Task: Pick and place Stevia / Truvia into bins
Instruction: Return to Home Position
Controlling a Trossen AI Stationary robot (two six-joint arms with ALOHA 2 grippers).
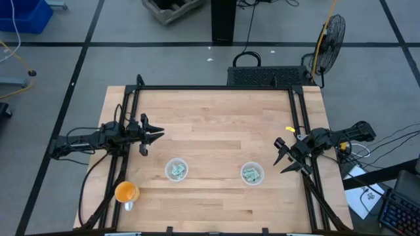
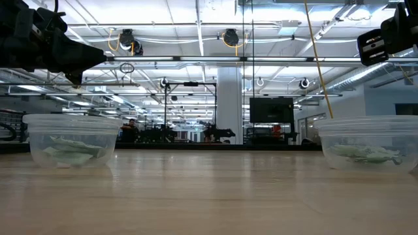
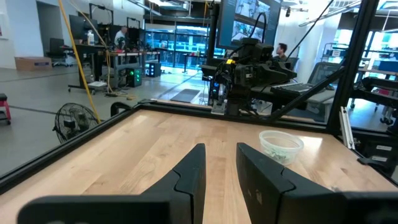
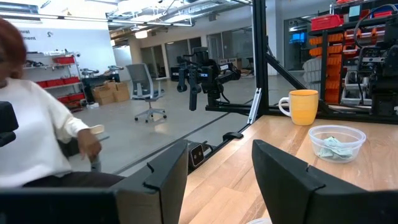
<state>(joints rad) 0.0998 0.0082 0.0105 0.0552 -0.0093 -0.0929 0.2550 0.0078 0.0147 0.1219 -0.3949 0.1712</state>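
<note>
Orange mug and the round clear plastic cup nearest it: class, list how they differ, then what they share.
The orange mug is opaque with a side handle; the round clear plastic cup is see-through and handleless. The cup holds pale green packets; the mug's contents cannot be told. The mug looks taller. Both stand upright on the wooden table, untouched by the left gripper or right gripper.

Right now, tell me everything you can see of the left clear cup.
The left clear cup is small, round, transparent plastic with a whitish bottom, standing upright on the wooden table, left of its middle. Pale green and white packets lie loosely in its bottom, well below the rim. Nothing else touches it: the orange cup stands apart, and the left gripper and right gripper hang away from it.
</note>
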